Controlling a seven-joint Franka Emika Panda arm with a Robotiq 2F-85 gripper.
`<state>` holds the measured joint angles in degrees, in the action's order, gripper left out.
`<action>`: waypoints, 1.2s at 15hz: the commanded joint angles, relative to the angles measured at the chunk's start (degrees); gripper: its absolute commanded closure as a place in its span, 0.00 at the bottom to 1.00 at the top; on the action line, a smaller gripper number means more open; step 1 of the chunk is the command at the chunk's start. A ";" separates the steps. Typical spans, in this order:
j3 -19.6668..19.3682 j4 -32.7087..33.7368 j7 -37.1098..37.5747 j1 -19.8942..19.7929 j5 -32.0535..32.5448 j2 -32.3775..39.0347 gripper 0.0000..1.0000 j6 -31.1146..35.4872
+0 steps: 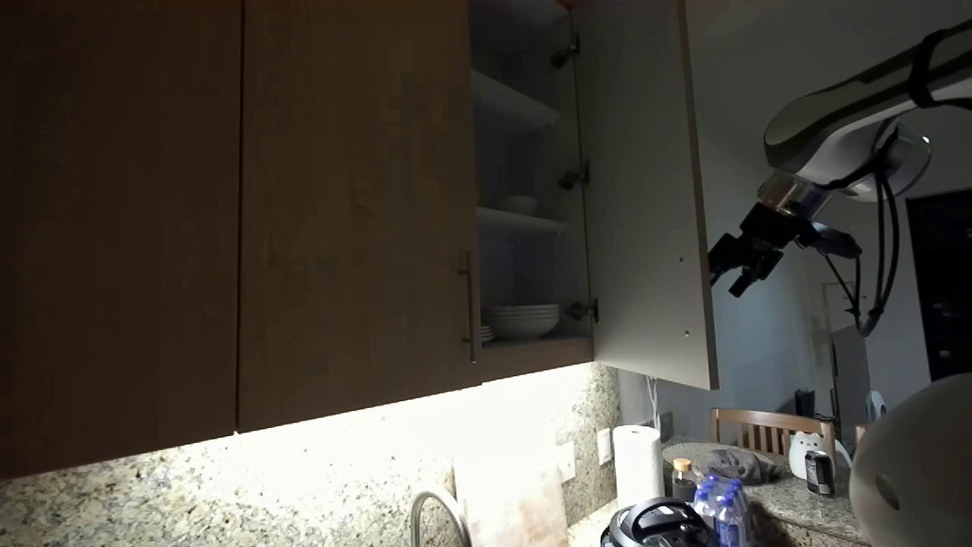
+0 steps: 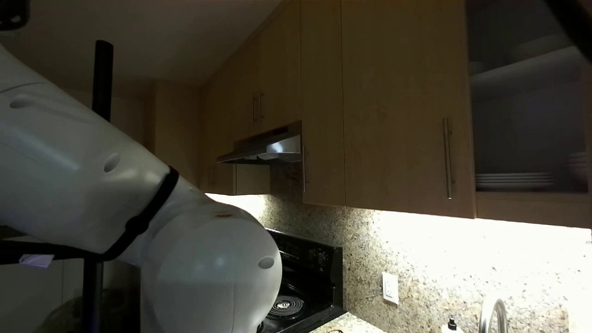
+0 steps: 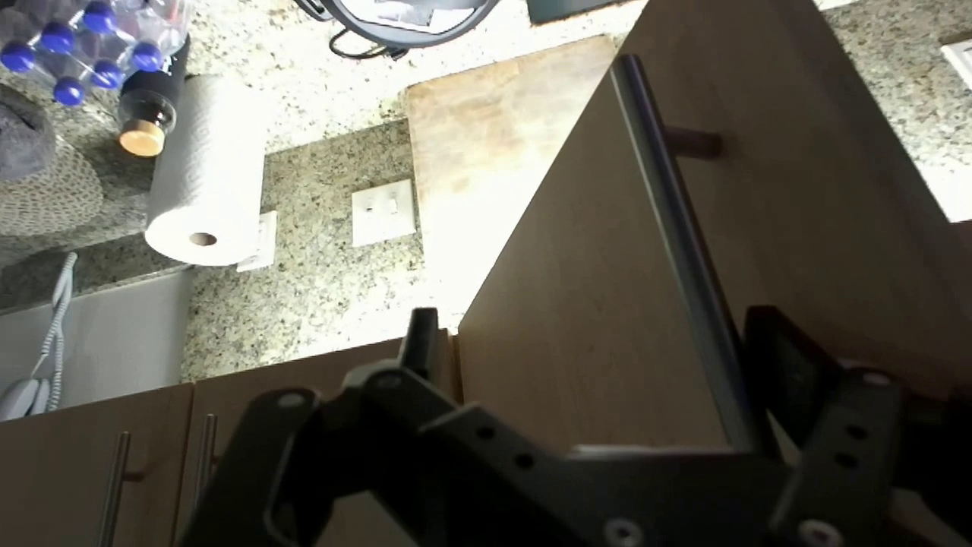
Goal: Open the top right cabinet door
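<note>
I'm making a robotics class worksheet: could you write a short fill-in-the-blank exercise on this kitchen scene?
1. In an exterior view, three ____ join the open door to the cabinet.
2. In the wrist view, the gripper is not shut but ____.
3. There, the clear bottles have ____ caps.
Missing words: hinges; open; blue.

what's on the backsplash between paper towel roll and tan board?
Wrist view: a white wall plate on the speckled backsplash, plus a second plate partly behind the paper towel roll.
</note>
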<state>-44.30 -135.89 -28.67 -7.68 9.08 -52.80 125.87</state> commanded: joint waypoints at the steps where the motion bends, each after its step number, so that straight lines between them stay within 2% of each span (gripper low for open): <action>1: 3.77 6.61 1.83 -4.97 2.47 3.83 0.00 -2.61; 5: 5.35 8.87 1.50 -6.34 3.51 5.45 0.00 -6.32; 11: 8.70 16.77 1.34 -11.50 11.39 7.41 0.00 -7.42; 18: 11.15 20.85 1.96 -12.02 13.78 8.85 0.00 -7.89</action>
<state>-34.80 -117.21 -28.62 -18.73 21.73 -45.94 118.99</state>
